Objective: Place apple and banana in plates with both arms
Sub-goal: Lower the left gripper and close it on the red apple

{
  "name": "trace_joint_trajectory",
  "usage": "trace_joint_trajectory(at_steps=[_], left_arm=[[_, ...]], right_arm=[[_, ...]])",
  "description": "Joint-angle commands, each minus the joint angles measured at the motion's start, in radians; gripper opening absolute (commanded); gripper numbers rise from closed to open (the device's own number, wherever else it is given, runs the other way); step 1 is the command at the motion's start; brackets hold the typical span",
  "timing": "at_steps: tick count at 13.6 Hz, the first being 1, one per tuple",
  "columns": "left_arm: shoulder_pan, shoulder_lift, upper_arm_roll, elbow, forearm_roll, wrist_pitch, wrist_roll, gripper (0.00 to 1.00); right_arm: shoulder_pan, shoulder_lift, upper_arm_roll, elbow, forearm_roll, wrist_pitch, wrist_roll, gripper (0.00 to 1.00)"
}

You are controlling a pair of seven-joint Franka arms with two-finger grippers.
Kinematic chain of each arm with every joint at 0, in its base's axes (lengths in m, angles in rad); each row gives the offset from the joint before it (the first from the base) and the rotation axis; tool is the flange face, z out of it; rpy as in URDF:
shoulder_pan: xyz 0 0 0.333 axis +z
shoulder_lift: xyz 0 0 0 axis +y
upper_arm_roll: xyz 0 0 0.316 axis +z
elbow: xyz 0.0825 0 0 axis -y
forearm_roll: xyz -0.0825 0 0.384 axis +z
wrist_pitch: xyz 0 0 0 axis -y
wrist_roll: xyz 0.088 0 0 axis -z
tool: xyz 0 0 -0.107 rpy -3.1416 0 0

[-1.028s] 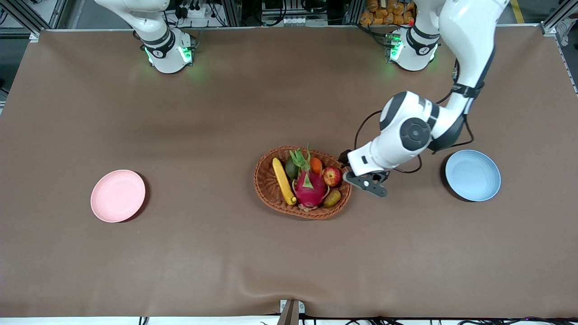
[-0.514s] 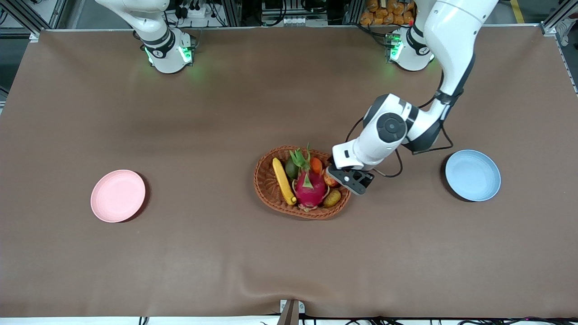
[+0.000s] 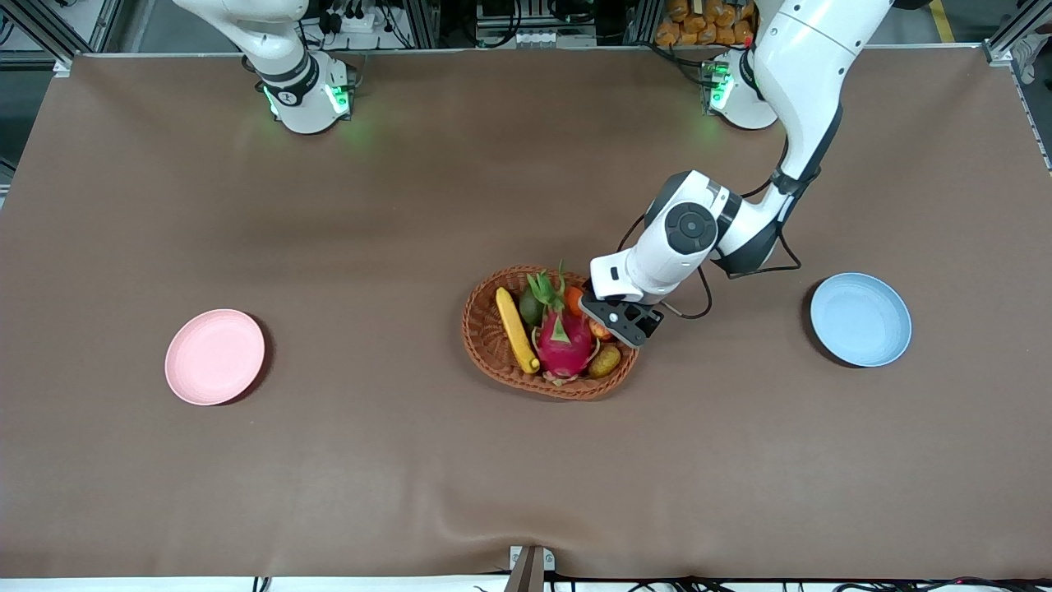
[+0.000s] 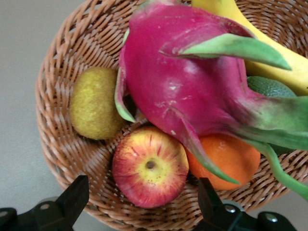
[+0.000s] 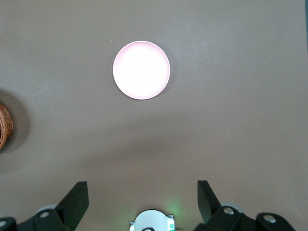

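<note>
Your left arm's black two-finger gripper [image 3: 618, 322] hangs over the oval woven brown basket [image 3: 486, 329] with its fingers spread wide on either side of the small round red apple with yellow patches [image 4: 150, 166], not yet touching it. The apple lies in the basket at the left arm's end, wedged against the big magenta dragon fruit [image 4: 187, 91], the round orange and close to the brownish-green kiwi [image 4: 95, 103]. Watch that crowding: one finger could land on the orange or snag a dragon fruit leaf, and a closing grip might then squeeze the round apple out sideways or drag the light basket. The long yellow banana [image 3: 515, 329] lies in the basket along the right arm's side. Your right gripper [image 5: 142, 204] waits high over the table, fingers spread, looking down on the pale pink round plate [image 5: 141, 70]; the light blue round plate [image 3: 860, 319] sits toward the left arm's end. No brand, label or writing is legible anywhere.
</note>
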Motion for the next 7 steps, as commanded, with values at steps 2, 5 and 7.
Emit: trace_joint_trajectory(at_steps=[2, 5, 7], left_arm=[[-0.001, 0.031, 0.006, -0.012, 0.077, 0.081, 0.007, 1.0], [0.001, 0.056, 0.006, -0.012, 0.088, 0.11, 0.007, 1.0], [0.0, 0.057, 0.005, -0.009, 0.088, 0.112, 0.004, 1.0]], right_arm=[[-0.013, 0.008, 0.009, 0.027, -0.013, -0.017, -0.013, 1.0], [-0.017, 0.008, 0.009, 0.031, -0.016, -0.017, -0.012, 1.0], [-0.025, 0.009, 0.009, 0.038, -0.015, -0.017, -0.013, 1.0]])
